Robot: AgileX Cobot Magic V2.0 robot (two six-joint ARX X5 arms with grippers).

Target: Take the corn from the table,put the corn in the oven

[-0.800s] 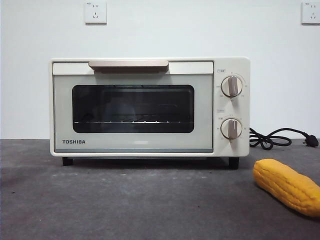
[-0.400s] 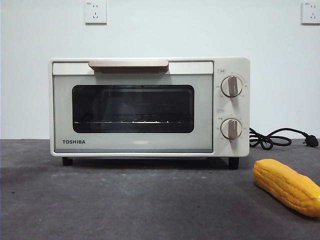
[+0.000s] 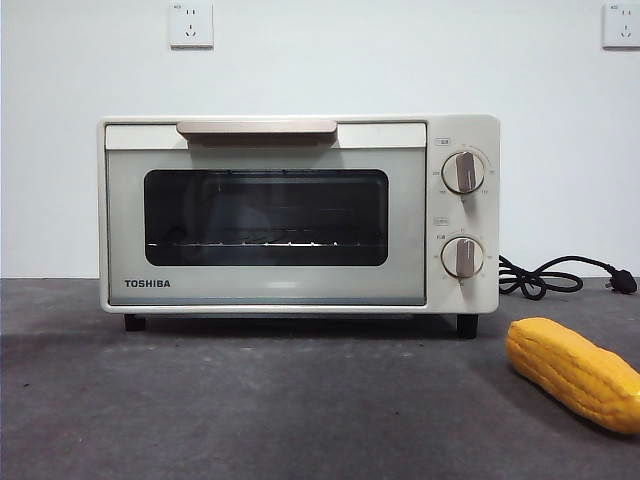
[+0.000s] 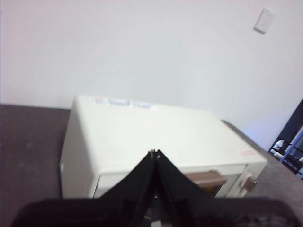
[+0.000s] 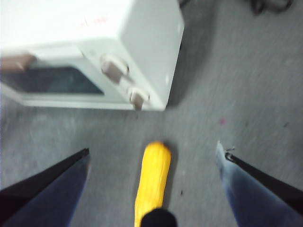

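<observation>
The corn lies on the dark grey table at the front right, ahead of the oven's right corner. The cream TOSHIBA oven stands in the middle with its door closed and beige handle up top. My right gripper hangs open high above the corn, one jaw to each side of it, not touching. My left gripper is shut with nothing in it, above and in front of the oven. Neither gripper shows in the front view.
A black power cord with plug lies coiled on the table right of the oven. Two knobs sit on the oven's right panel. A white wall with sockets stands close behind.
</observation>
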